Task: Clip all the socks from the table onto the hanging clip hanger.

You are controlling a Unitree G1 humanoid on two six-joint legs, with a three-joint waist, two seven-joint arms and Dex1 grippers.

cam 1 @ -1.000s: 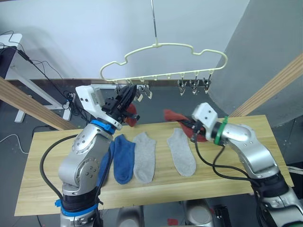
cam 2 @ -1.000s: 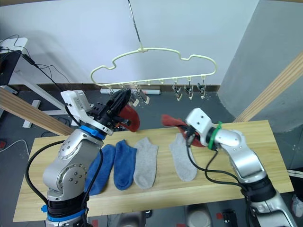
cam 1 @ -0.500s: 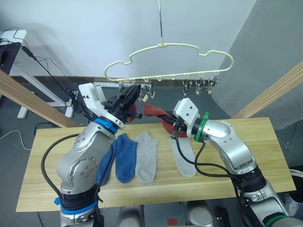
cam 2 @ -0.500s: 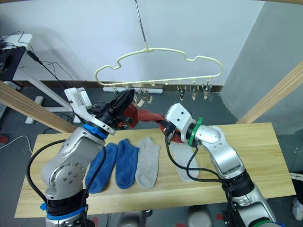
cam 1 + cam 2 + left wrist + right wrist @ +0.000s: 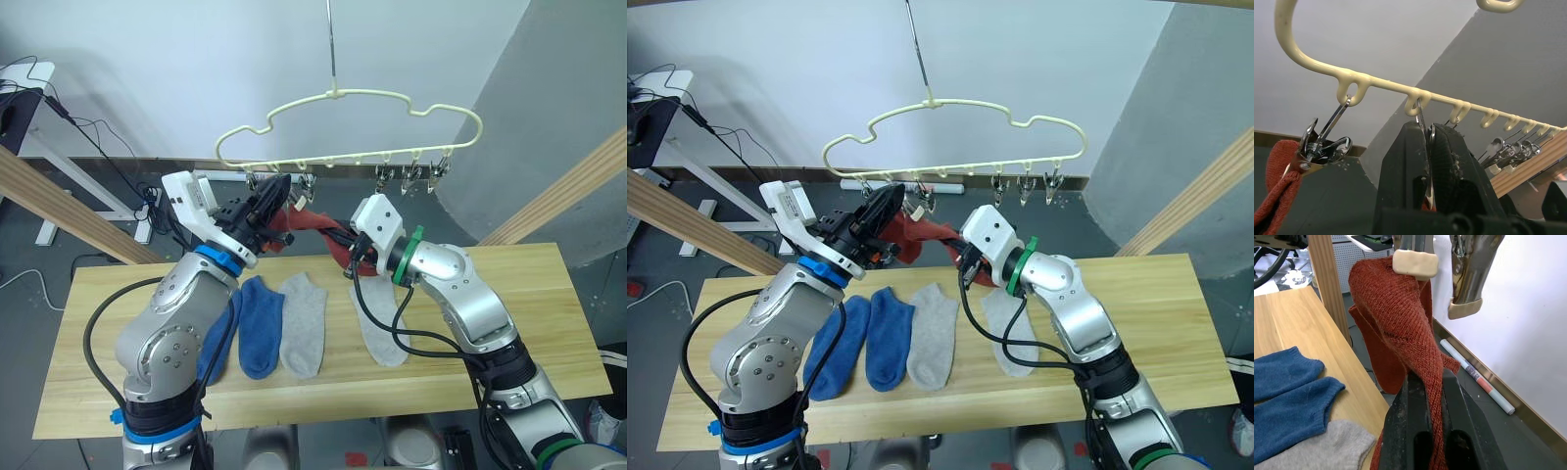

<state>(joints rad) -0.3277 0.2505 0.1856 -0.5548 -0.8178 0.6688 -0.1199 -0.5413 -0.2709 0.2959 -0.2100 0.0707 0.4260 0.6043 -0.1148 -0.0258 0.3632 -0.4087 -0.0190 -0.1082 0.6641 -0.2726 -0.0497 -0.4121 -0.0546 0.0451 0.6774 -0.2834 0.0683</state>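
So far one rust sock (image 5: 1276, 181) hangs clipped at the clip hanger's (image 5: 343, 95) left end. The left gripper (image 5: 1429, 161) pinches the second clip (image 5: 1425, 147) while the right gripper (image 5: 1427, 396) clamps another rust sock (image 5: 1396, 318) beneath it (four socks (image 5: 299, 323) wait on the table (image 5: 529, 323)).

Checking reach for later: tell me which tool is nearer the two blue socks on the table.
Left. The left tool is up at the clip hanger, above the blue socks. The right tool, gripping a rust red sock, is further toward the grey socks.
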